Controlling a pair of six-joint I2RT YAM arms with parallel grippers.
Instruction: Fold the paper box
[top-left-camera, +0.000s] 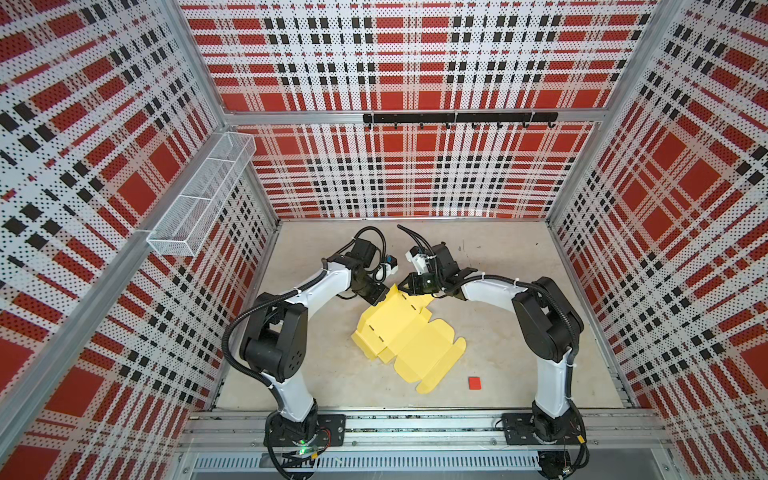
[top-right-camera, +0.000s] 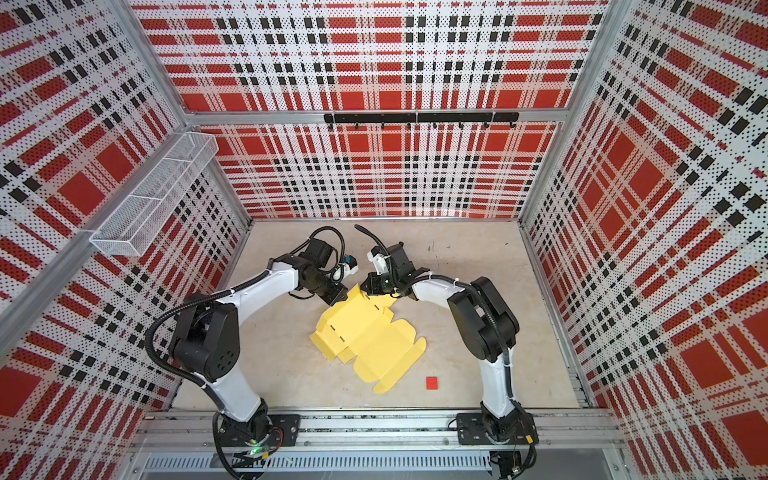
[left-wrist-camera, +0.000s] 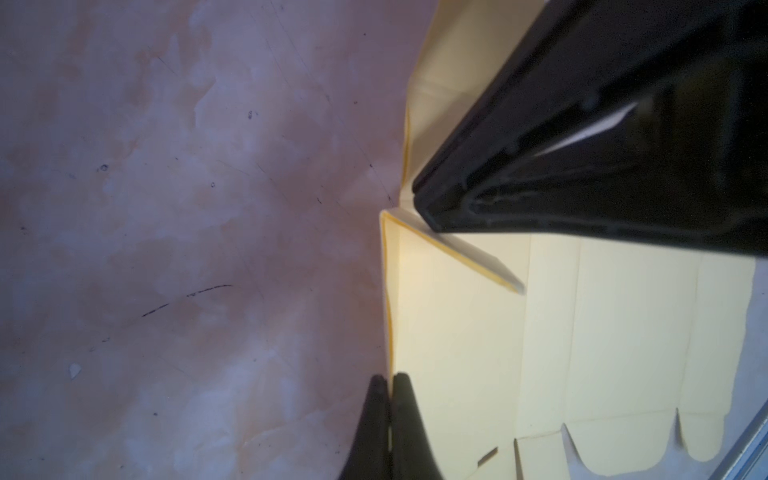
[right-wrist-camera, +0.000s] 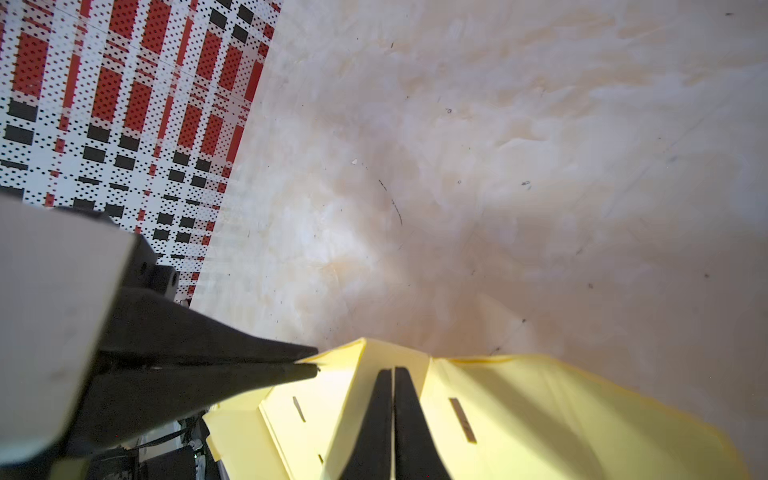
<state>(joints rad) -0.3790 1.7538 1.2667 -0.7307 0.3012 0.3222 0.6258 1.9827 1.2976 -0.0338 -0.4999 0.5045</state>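
holding the far end of the paper box (top-left-camera: 409, 332) off the surface (top-left-camera: 324, 374) is the work of both arms at this moment. the card lies near the middle of the surface, only partly folded. its near panels and rounded flaps rest flat, while the far panel tilts upward toward the two pincers.

left pincer (left-wrist-camera: 388, 380): clenched on the thin edge of the raised panel; its wrist view shows card pinched between the two closed fingers.

right pincer (right-wrist-camera: 392, 372): also clenched, fingers pressed together on a raised fold at the same far end, just beside the left one.

reason for the arrangement, as judged: two grips close together on one panel stop the thin card from buckling and allow a crease to be formed between them. the flat near part steadies the sheet by its own weight.

stage, as judged: early. the walls are only partly raised, and no tab can be seen seated in a slit.

a small red square (top-left-camera: 475, 382) lies on the surface apart from the card, toward the right arm's base. it looks to have no role in this step.
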